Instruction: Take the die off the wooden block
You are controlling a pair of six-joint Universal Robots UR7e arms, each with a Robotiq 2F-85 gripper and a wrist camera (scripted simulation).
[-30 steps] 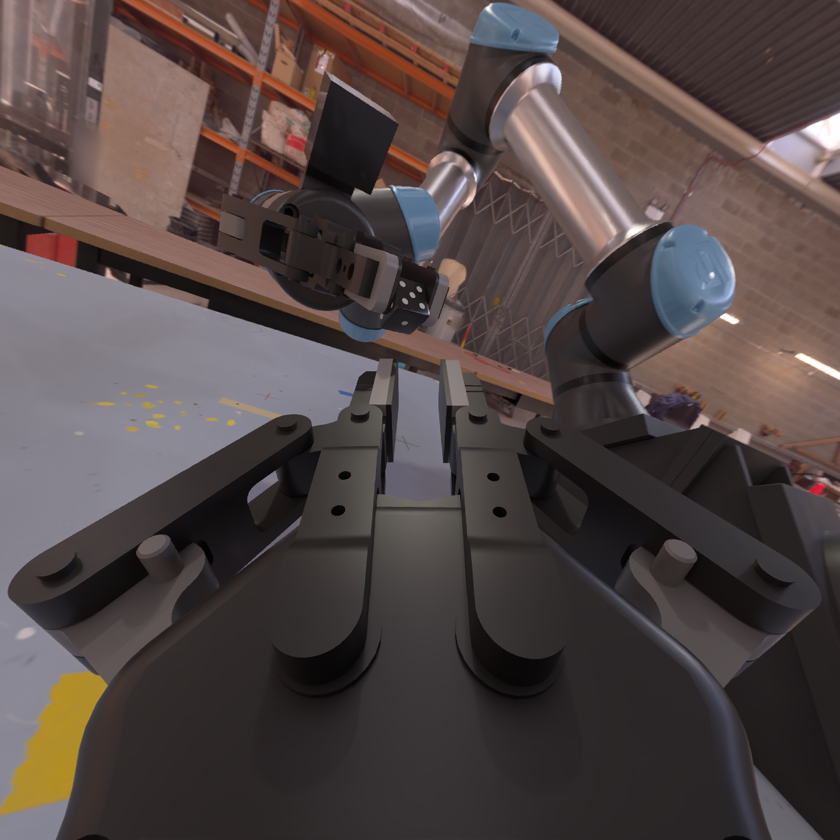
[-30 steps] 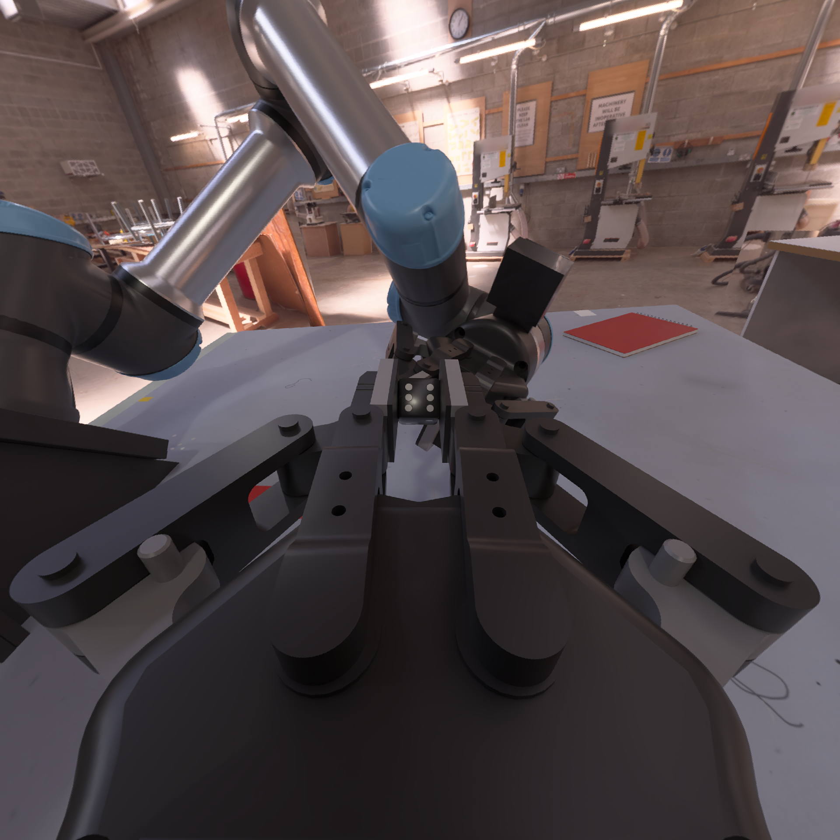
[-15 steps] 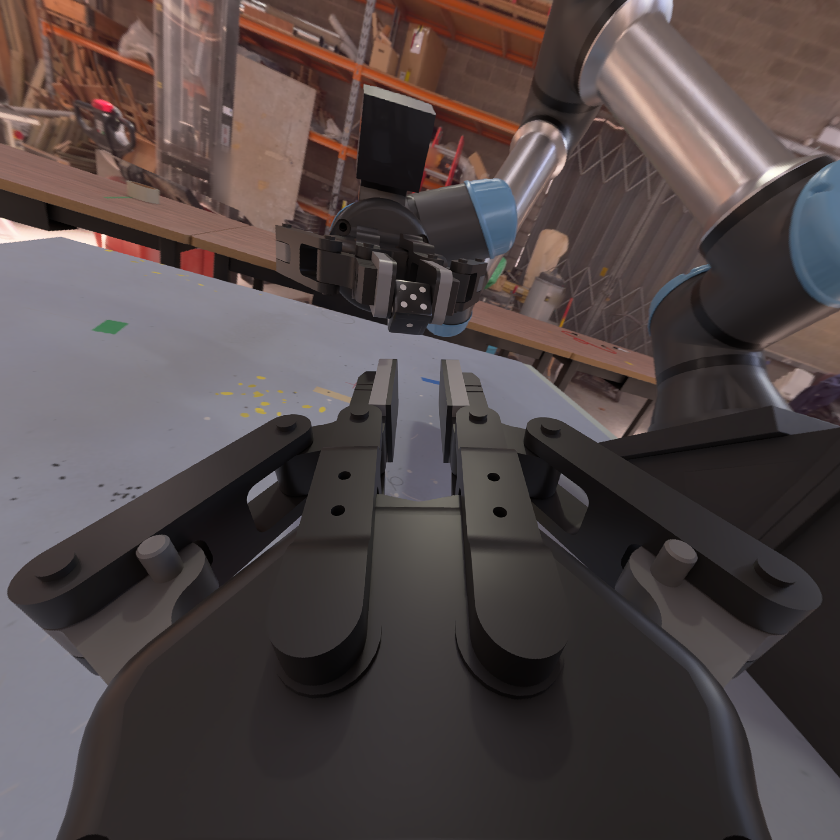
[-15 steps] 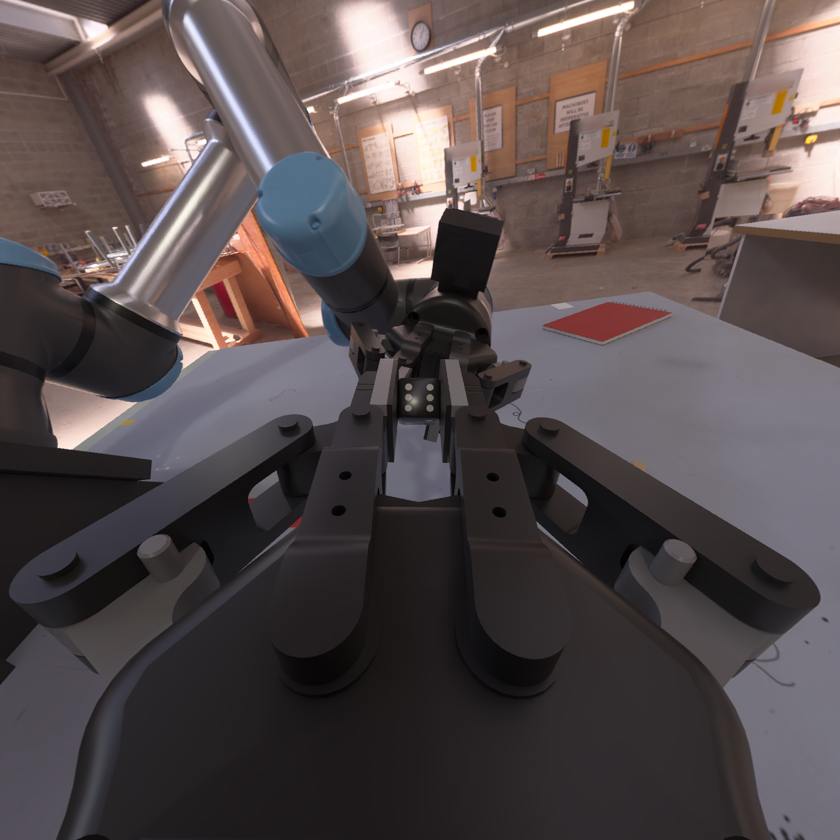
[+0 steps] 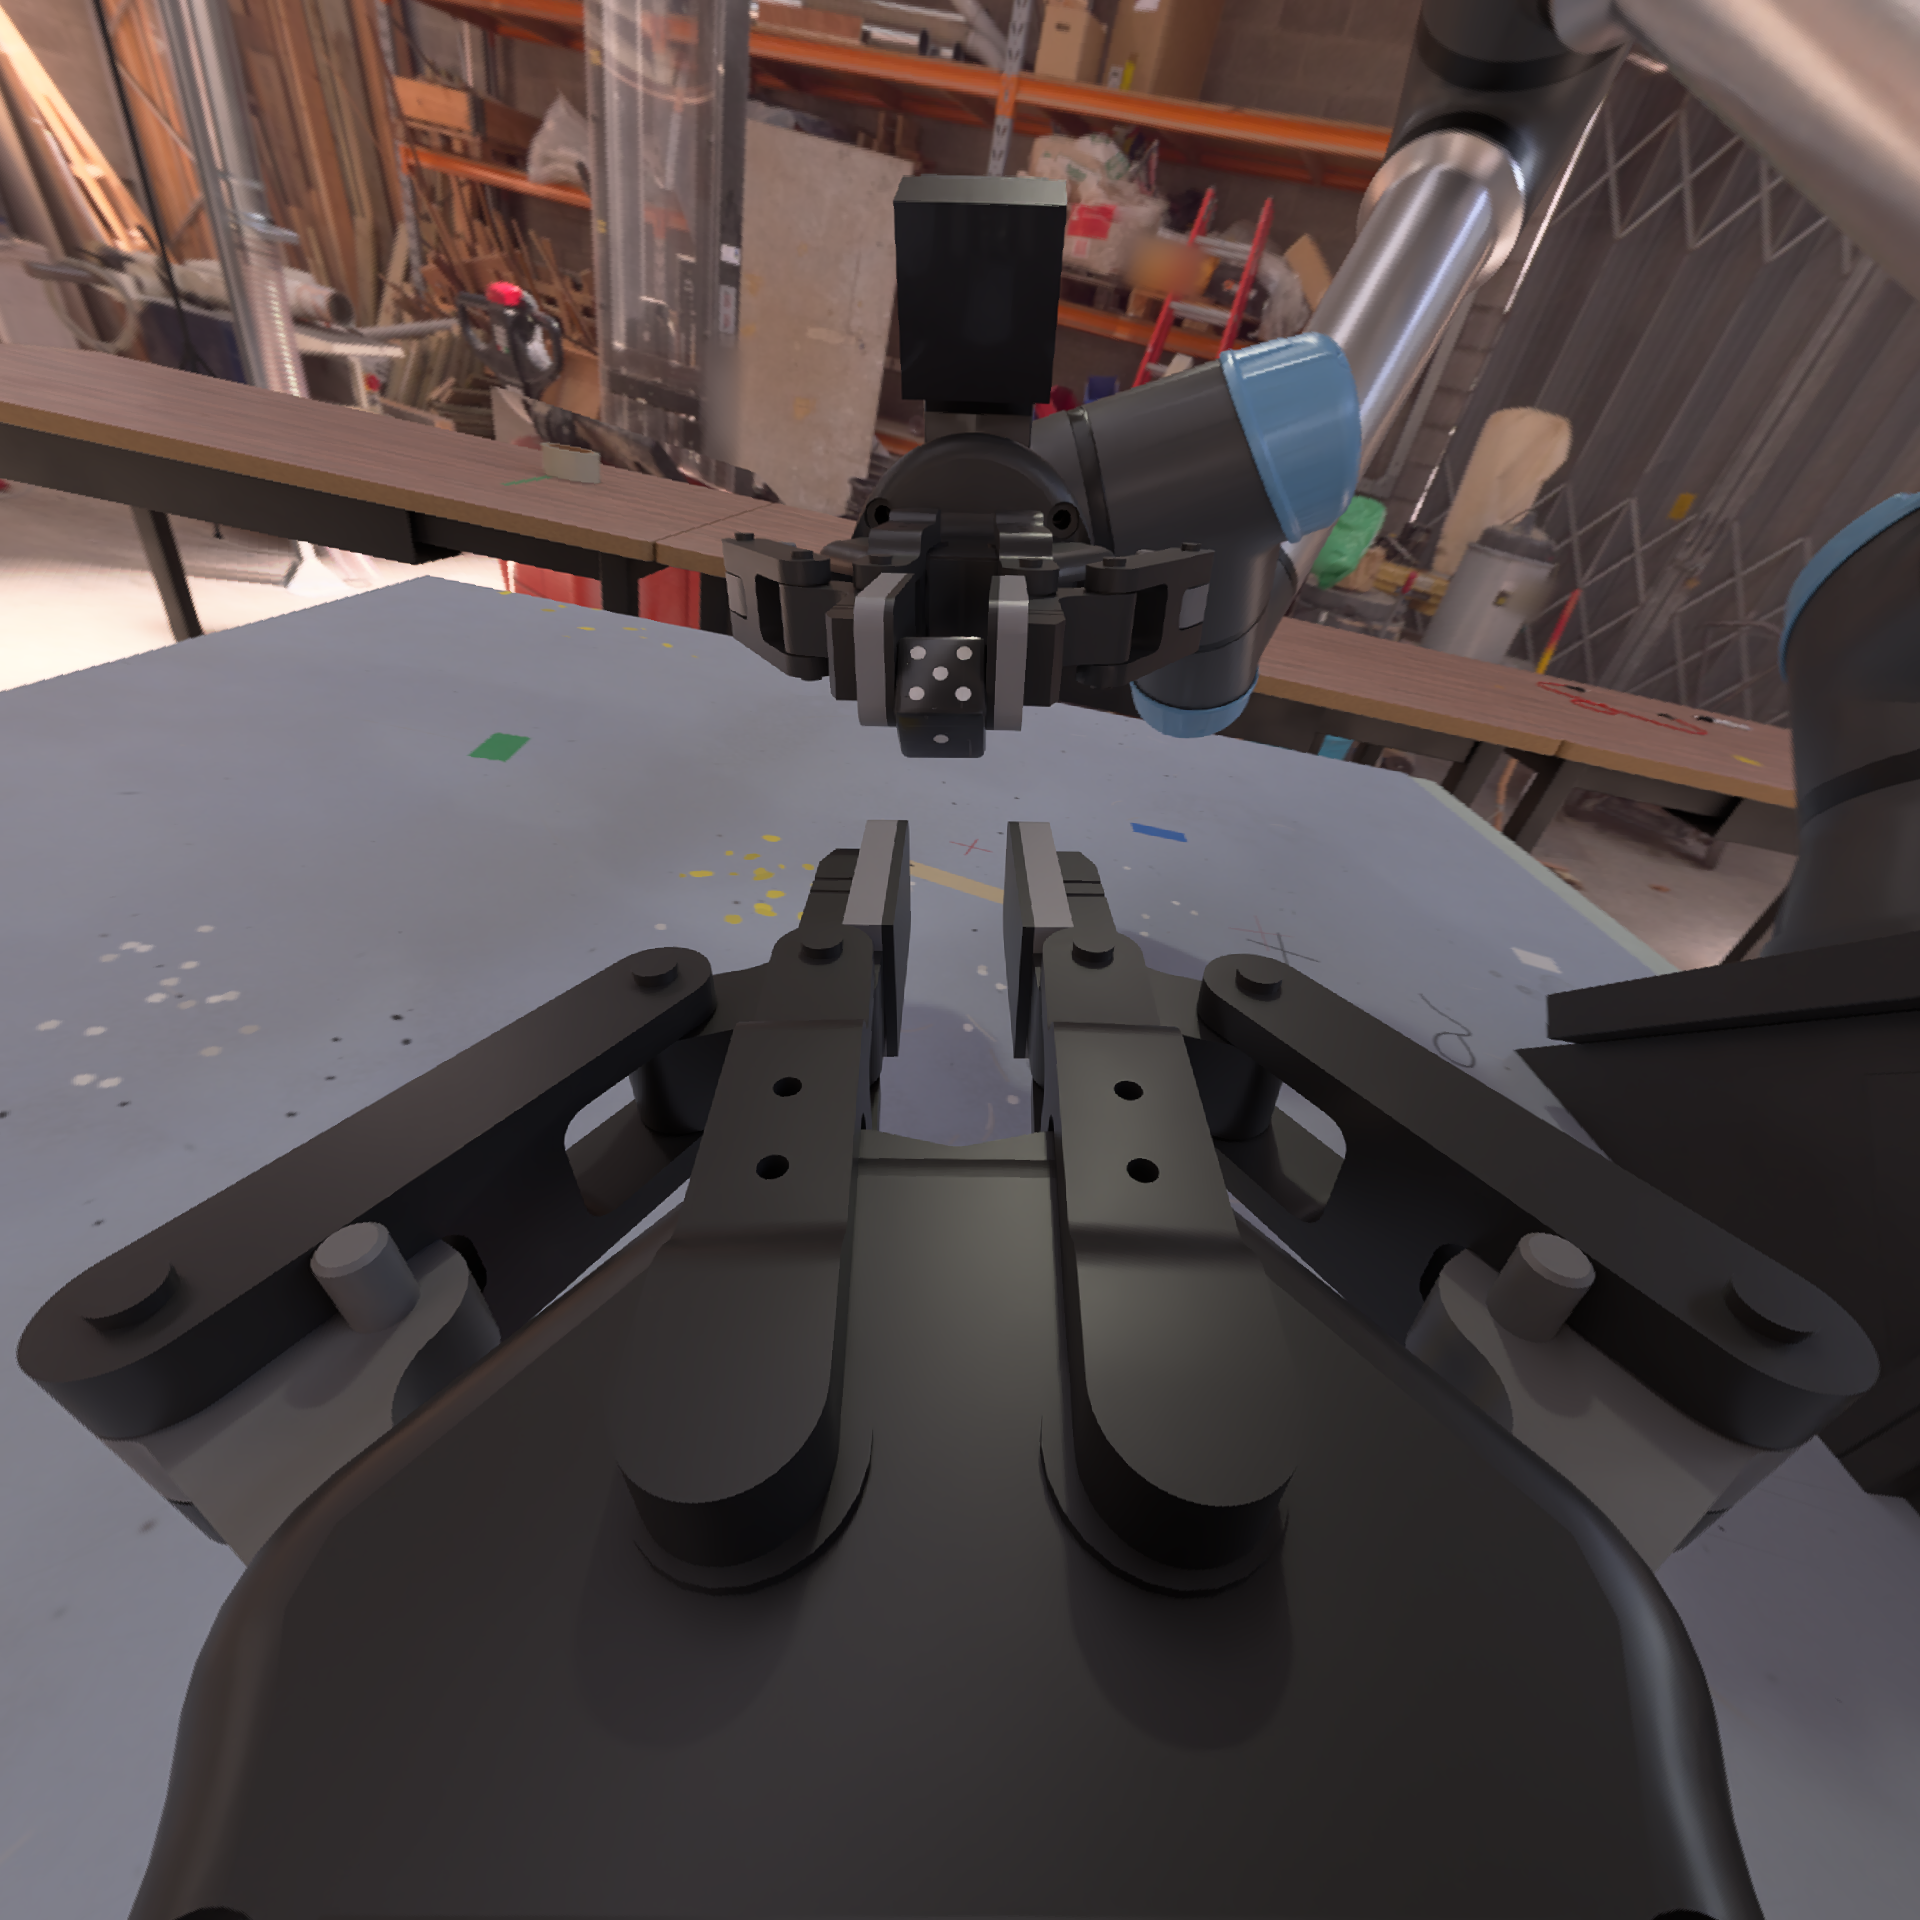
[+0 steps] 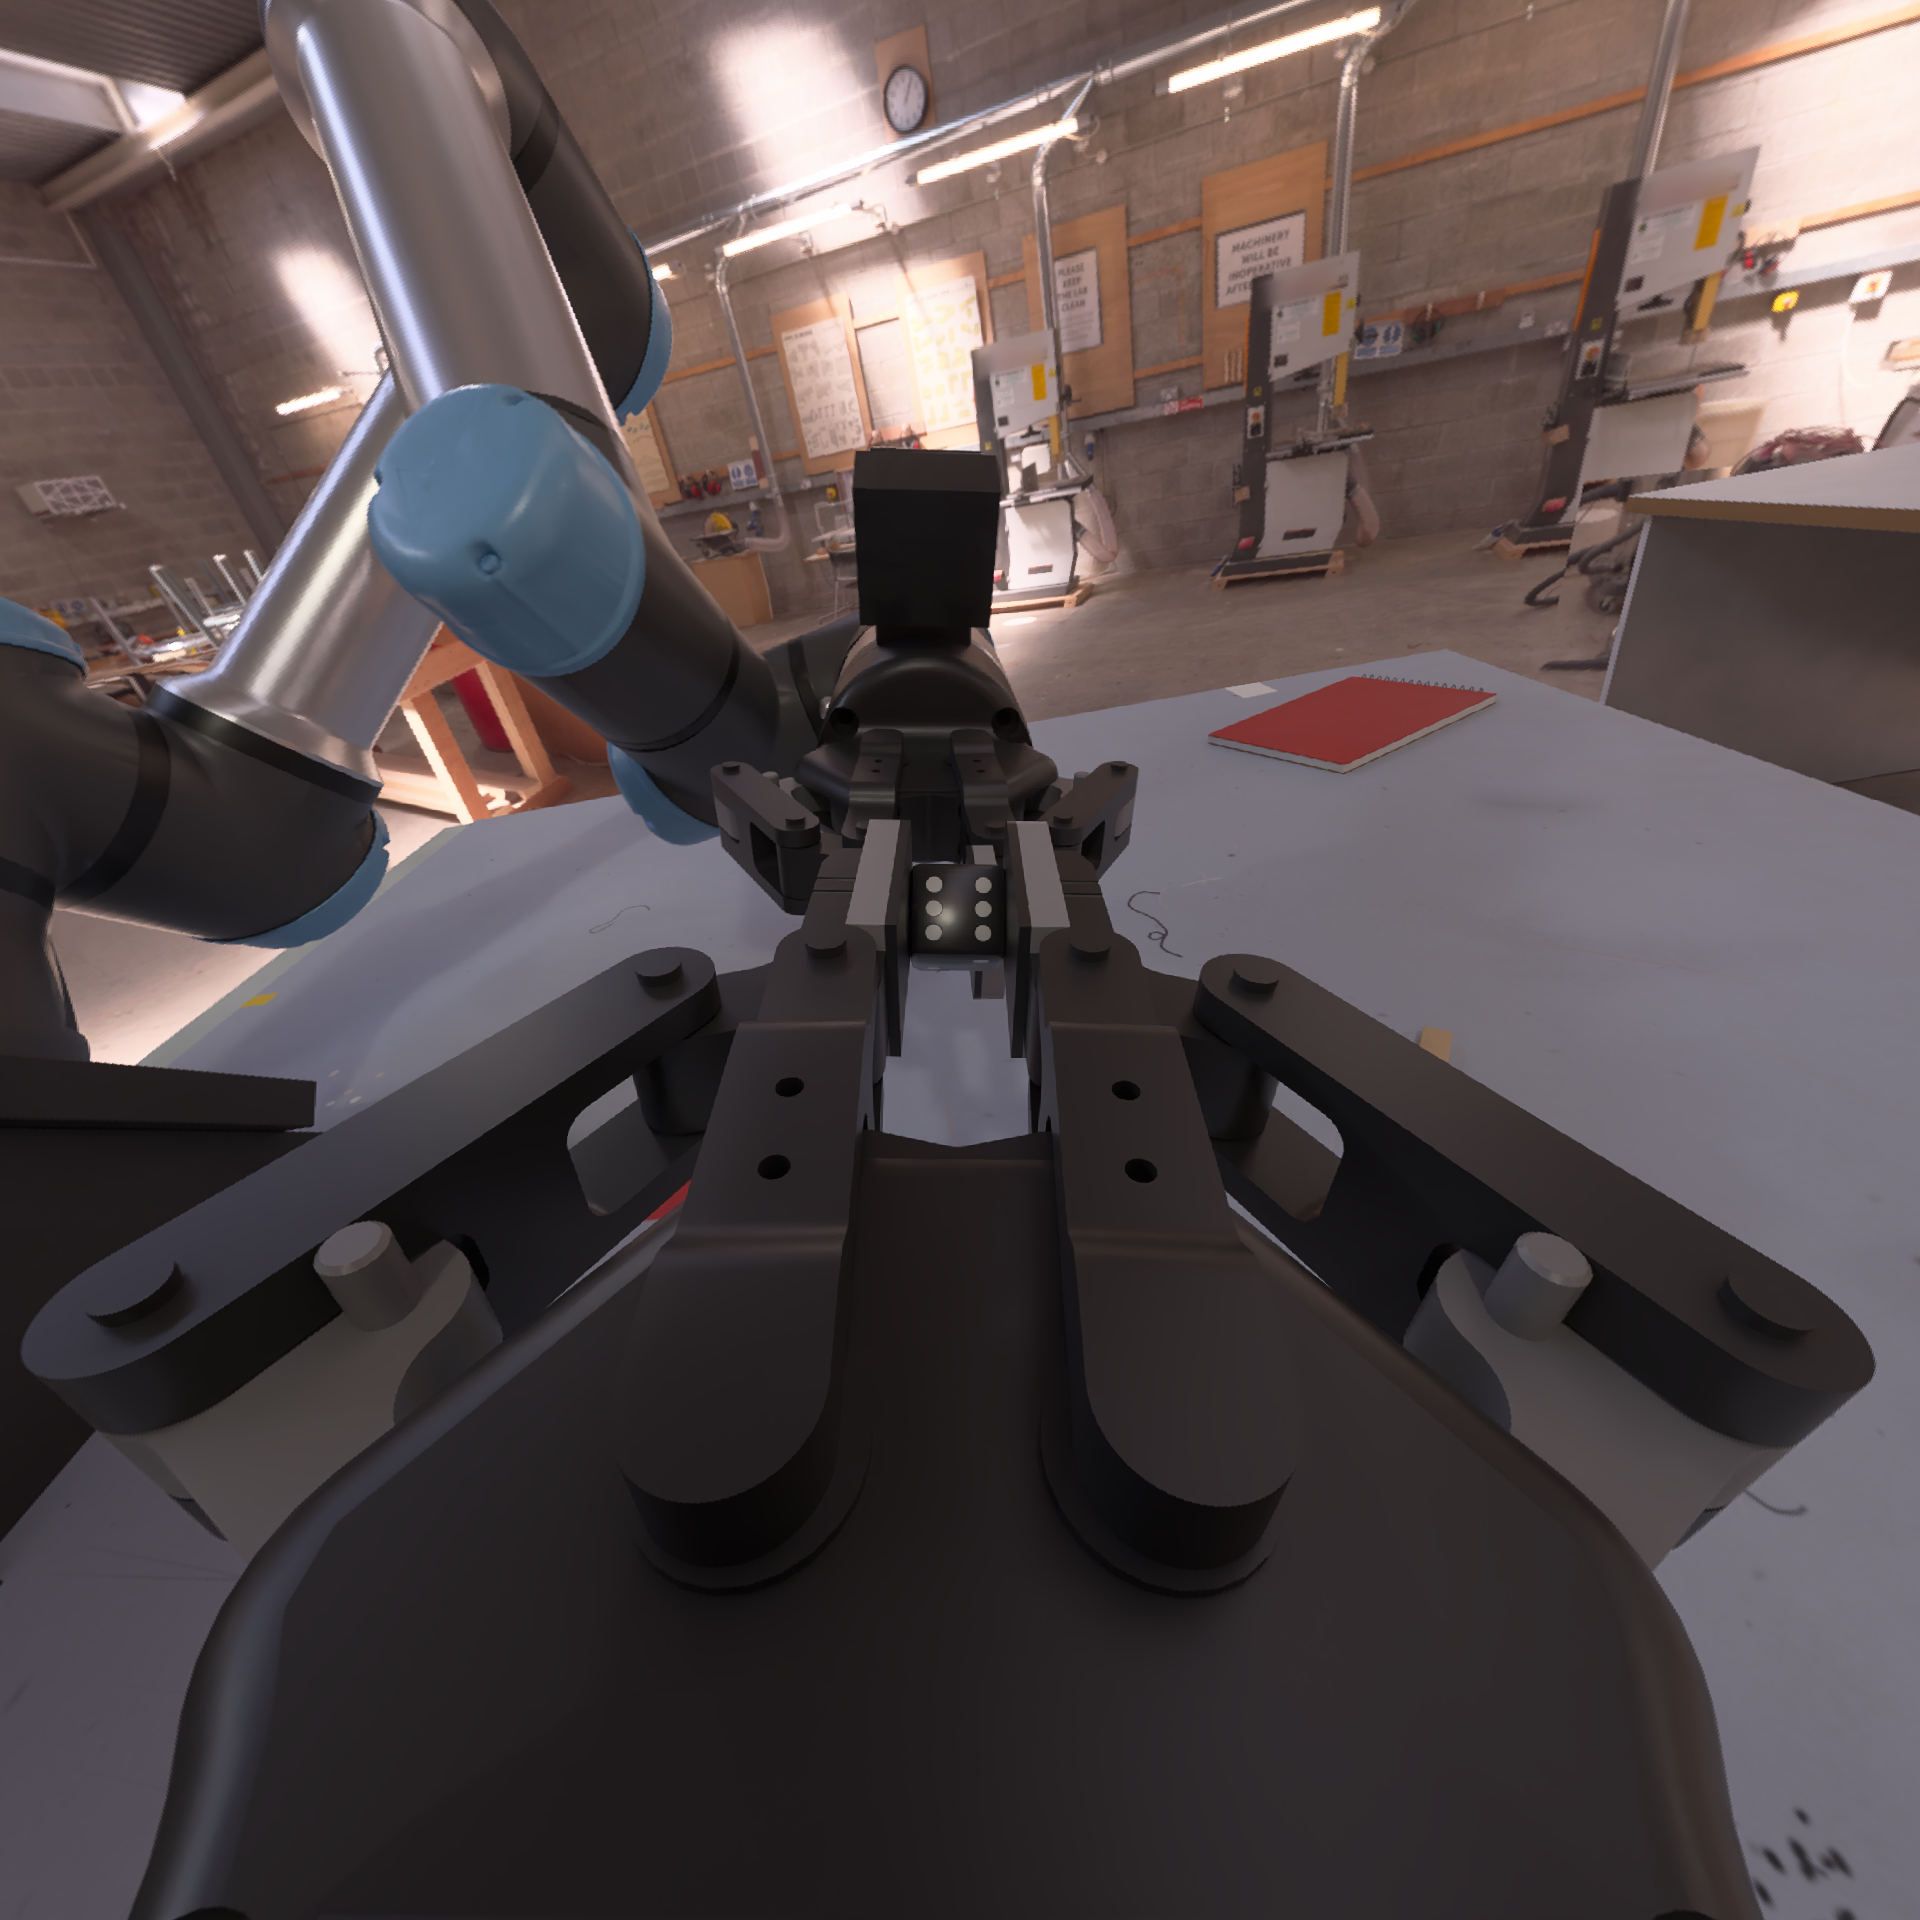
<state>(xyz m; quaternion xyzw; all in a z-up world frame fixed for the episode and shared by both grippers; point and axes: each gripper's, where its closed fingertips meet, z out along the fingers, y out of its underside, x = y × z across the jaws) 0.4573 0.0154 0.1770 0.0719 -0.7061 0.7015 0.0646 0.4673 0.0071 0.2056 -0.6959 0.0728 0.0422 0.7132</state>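
Note:
A black die [image 6: 956, 912] with white pips is clamped between the pads of my right gripper [image 6: 956, 883], held in the air above the grey table [image 6: 1455, 935]. In the left wrist view the same die [image 5: 940, 686] shows in the right gripper [image 5: 940, 665], straight ahead and a little above my left gripper [image 5: 956, 873]. My left gripper's fingers stand a die's width apart with nothing between them. The two grippers face each other, a short gap apart. No wooden block shows in either view.
A red notebook [image 6: 1351, 719] lies on the far right of the table. A grey cabinet [image 6: 1766, 623] stands beyond that edge. Green [image 5: 499, 746] and blue [image 5: 1158, 830] tape marks and yellow specks [image 5: 748, 883] dot the tabletop. The arms' bases flank both views.
Both wrists have swung round so the grippers now face each other squarely. The right gripper with the die has moved to the centre of the left wrist view. Both grips are unchanged.

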